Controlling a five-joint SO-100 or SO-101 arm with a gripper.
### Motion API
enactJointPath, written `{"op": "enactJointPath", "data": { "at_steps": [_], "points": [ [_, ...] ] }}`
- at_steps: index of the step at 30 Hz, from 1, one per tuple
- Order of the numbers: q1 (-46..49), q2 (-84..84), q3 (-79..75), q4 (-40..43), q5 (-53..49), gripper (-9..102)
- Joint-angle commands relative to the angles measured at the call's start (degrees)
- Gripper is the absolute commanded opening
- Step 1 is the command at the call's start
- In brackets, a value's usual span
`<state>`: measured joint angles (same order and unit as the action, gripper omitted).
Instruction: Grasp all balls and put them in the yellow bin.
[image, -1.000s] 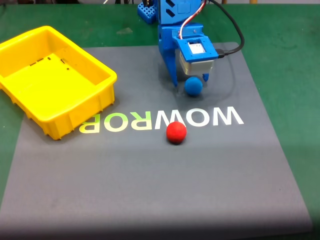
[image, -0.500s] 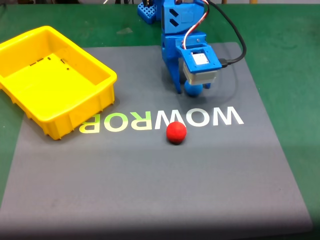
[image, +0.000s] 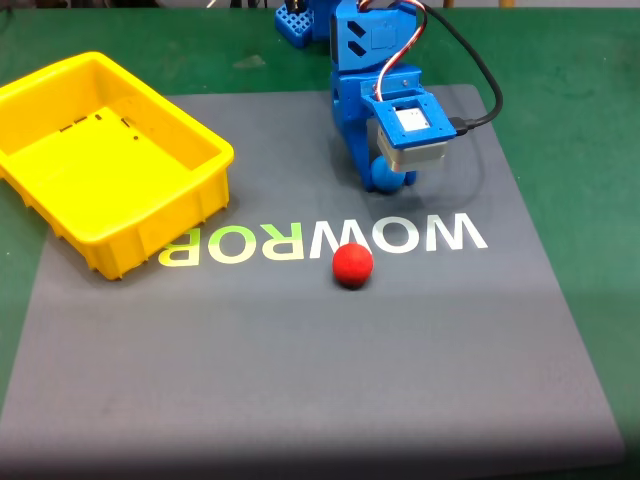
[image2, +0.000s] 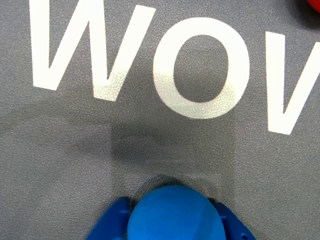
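Reaching down onto grey mat (image: 300, 340) | hand (image: 390, 180) closed around blue ball (image2: 175, 215) | arm near-vertical

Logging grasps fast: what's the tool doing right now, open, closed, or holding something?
Tool: closed on the blue ball, one finger against each side of it in the wrist view.

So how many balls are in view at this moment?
2: the blue ball sits between the gripper fingers on the mat, the red ball lies free below the lettering. None in the yellow bin.
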<state>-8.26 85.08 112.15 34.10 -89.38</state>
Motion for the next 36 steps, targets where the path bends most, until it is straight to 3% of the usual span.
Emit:
{"op": "enactJointPath", "data": {
  "at_steps": [1,11,18,36],
  "points": [
    [0.7,0.7,-3.5,-1.1,0.1,0],
    [1.1,4.6,-5.0,-1.3,0.4,0],
    [3.5,8.1,-18.4,-0.6,1.1,0],
    [30.8,5.7,-34.3,1.4,-7.1,0]
  ]
}}
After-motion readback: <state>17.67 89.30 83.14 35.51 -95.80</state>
